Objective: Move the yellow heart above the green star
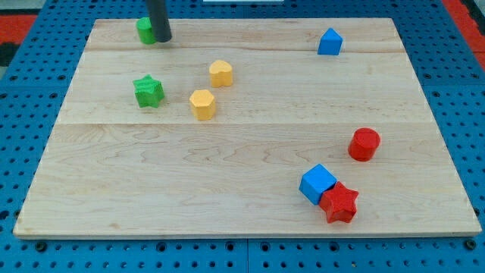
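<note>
Lying toward the view's lower right of my tip (161, 39), the yellow heart (220, 73) is seen right of the green star (148, 91); no pincer is fitted, and the tip probably touches a green block (143, 29).

Scene was brightly and evenly lit, light diffuse and seemingly from overhead. Wooden board (250, 152) looked pale, grain lines readable, mild sheen near top edge but no hard glare. Shadows were short and soft, hugging block bases; red star (339, 203) near bottom-right corner cast faint dark rim. Dark rod near top-left corner was slightly soft at cropped upper end; my tip (161, 39) showed little shadow. Focus was fairly sharp across board. Board edges stayed straight, converging toward view's top, without visible bowing.
</note>
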You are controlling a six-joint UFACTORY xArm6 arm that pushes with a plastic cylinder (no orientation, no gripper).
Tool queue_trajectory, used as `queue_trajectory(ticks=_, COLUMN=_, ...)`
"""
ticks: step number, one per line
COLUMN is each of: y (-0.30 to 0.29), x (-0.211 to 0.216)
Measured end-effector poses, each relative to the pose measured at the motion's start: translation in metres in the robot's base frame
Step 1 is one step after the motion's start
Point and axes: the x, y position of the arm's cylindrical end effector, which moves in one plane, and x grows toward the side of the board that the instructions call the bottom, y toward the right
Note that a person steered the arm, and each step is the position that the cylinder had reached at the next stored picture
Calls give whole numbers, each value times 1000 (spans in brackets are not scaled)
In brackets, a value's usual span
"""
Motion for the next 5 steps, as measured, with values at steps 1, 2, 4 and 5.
queue_trajectory(ticks=1, y=72, x=-9)
queue_trajectory(ticks=2, y=148, x=5)
queue_trajectory(ticks=4, y=130, x=99)
queue_trajectory(ticks=5, y=87, x=100)
